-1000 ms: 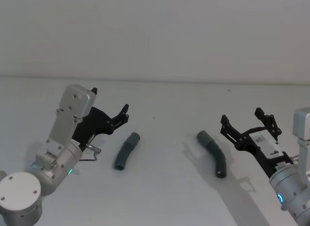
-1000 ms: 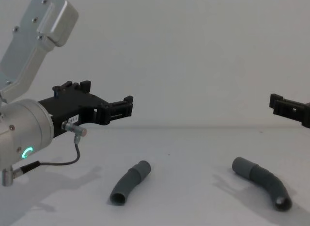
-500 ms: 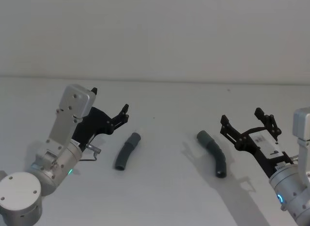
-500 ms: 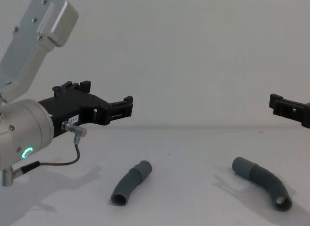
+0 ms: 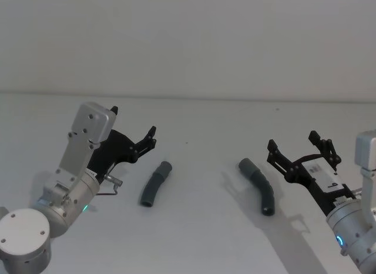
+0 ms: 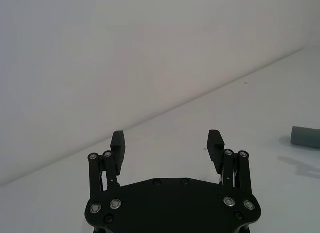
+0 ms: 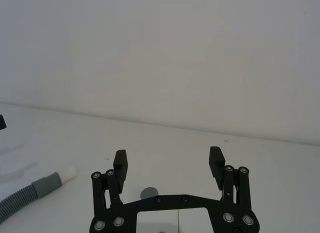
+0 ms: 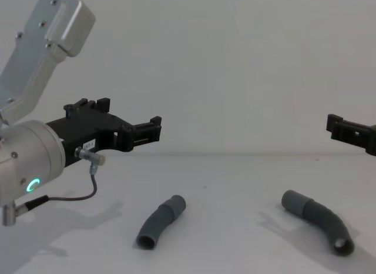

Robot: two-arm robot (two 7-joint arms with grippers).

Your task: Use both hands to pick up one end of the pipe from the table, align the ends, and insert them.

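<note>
Left gripper [image 5: 134,124] above white desk [image 5: 200,239], jaws wide open and empty, left pipe piece [image 5: 154,184] lying at its 5 o'clock, right gripper [image 5: 292,141] equally open, right pipe piece [image 5: 260,184] at its 7 o'clock

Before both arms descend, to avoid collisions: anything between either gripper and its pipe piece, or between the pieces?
Nothing visible: only bare table separates the left gripper from left pipe piece, the right gripper from right pipe piece, and the pieces.

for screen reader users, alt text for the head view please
The left piece and right piece of a grey pipe lie apart on the white table. The left gripper and right gripper are open, just outside them.
</note>
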